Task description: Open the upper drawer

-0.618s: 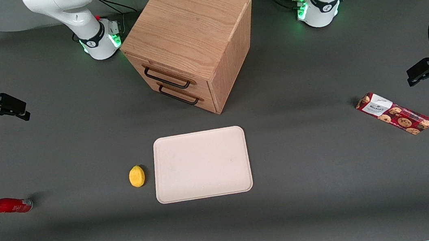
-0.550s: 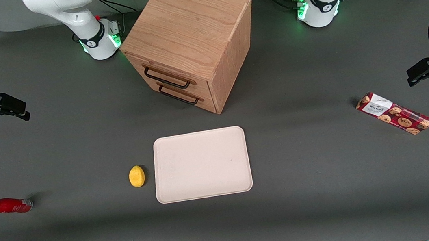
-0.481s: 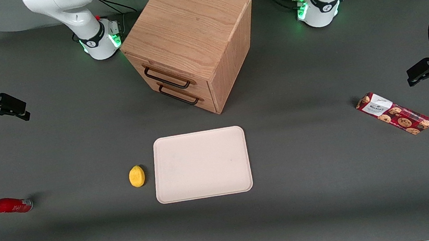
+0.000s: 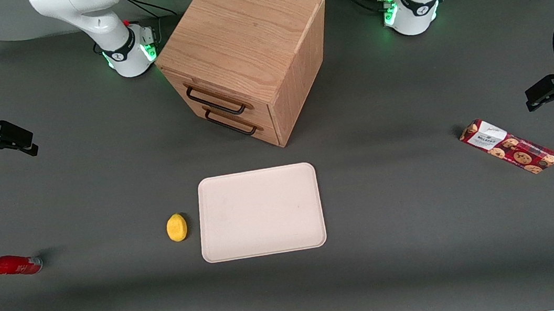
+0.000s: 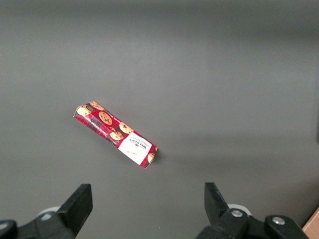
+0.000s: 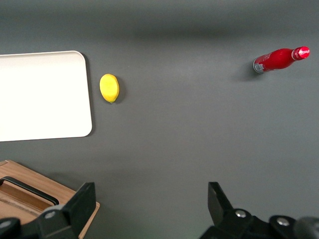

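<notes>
Upper drawer shut, approach not started.
Shallow light-oak upper drawer (image 4: 217, 98) with thin black bar handle (image 4: 215, 101) sits flush in the boxy wooden cabinet (image 4: 248, 48). Pincer (image 4: 16, 140) spread, empty, above the grey worktop (image 4: 99, 172), well apart from the handle. Reach, grip and pull all remain.

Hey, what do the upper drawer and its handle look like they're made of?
The upper drawer looks like light oak with a matte finish, since grain lines show; veneer is possible. Its handle looks like thin black metal bar, probably painted. The hand hangs open, far off toward the working arm's end of the table.
</notes>
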